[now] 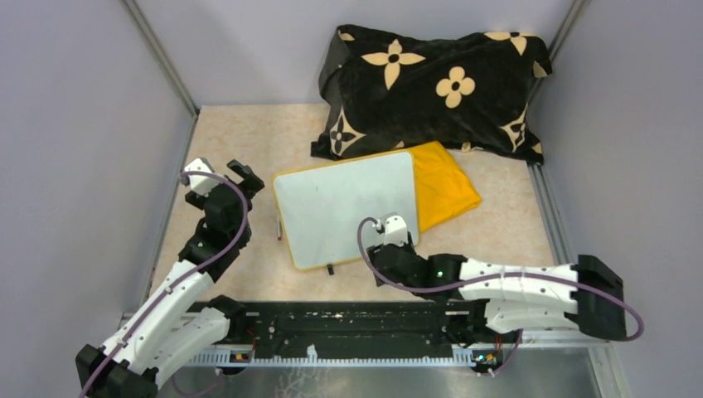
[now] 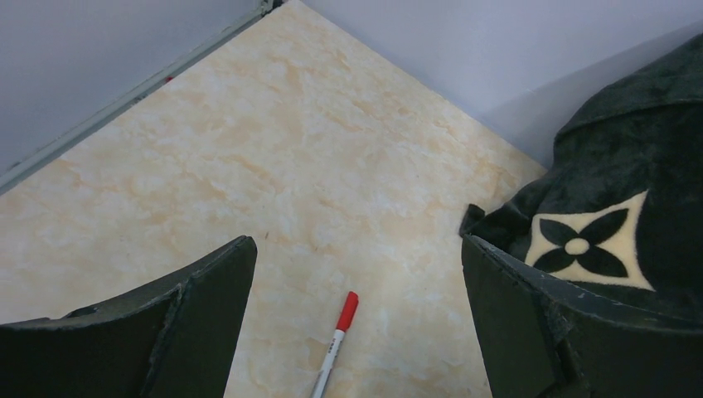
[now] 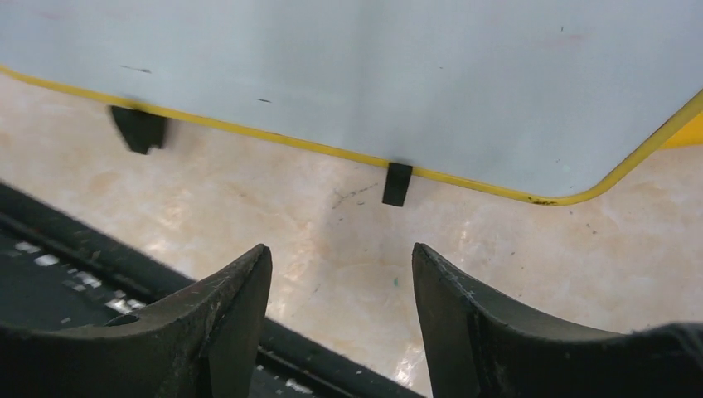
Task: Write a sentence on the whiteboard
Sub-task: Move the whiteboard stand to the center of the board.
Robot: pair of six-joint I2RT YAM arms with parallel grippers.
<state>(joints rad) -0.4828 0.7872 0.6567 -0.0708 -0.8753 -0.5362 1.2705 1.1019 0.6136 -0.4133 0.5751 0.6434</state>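
At the left of the overhead view, the left arm (image 1: 178, 290) is seen stretched from the near edge toward the back of the pale marbled worktop (image 1: 240, 133). The left hand (image 1: 244, 176) is held above the worktop, just off the far left corner of the whiteboard (image 1: 348, 207). In the left wrist view, the left hand (image 2: 356, 249) is seen released, with its two dark fingers (image 2: 207, 307) spread wide and nothing caught between them. A pen (image 2: 336, 344) with a red cap and a white barrel is seen lying flat on the worktop below the gap, apart from both fingers. From above, the pen (image 1: 278, 225) is found just beside the left edge of the whiteboard.

The whiteboard is laid flat near the middle of the worktop, turned slightly askew, with its orange-yellow rim showing all round. In the right wrist view, its white face (image 3: 373, 75) is marked only by a few small dark specks, and two black clip feet (image 3: 396, 184) are seen along its near edge.

The right hand (image 1: 391, 247) is poised at the near right corner of the whiteboard, reached there by the right arm (image 1: 514, 286) from the right. The right hand (image 3: 340, 257) is likewise released, its fingers (image 3: 224, 315) apart over bare worktop, between the board's near edge and the black rail (image 1: 356, 327).

A folded yellow cloth (image 1: 443, 186) is tucked partly under the board's right edge. Behind both, a black cushion (image 1: 431, 83) patterned with cream flowers is propped against the back wall.
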